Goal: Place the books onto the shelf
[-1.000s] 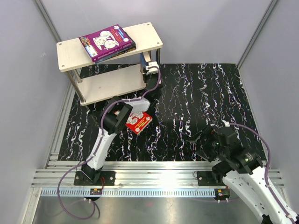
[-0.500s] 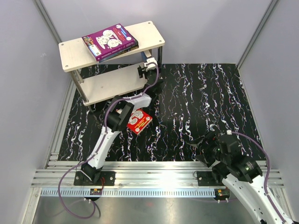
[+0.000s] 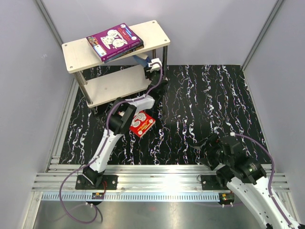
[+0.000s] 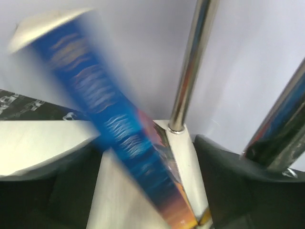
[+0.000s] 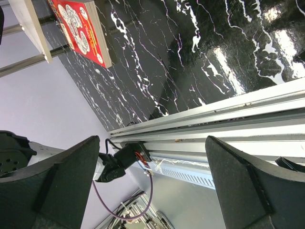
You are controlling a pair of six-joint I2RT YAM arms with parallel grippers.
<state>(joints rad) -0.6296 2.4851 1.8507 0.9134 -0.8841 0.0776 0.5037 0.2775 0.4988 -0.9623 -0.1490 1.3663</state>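
Observation:
The shelf [image 3: 78, 50] stands at the back left. On its top board lies the purple book [image 3: 114, 40], over a dark book [image 3: 132, 51] whose edge shows. A blue book [image 3: 140, 59] leans at the right end of the lower board [image 3: 112, 86], beside a metal post [image 4: 190, 62]. My left gripper [image 3: 153, 67] is open around that blue book [image 4: 109, 124], which is blurred in the left wrist view, with gaps on both sides of it. The red book [image 3: 142, 124] lies flat on the table. My right gripper [image 3: 202, 144] hangs open and empty near the front rail.
The black marbled table top [image 3: 205, 105] is walled by grey panels at the left, back and right. A metal rail [image 3: 157, 176] runs along the near edge by the arm bases. In the right wrist view the red book [image 5: 78, 28] lies beside the shelf's foot.
My left gripper has opened and let go of the blue book at the lower board. The shelf has shifted a little to the right. The right arm has moved slightly.

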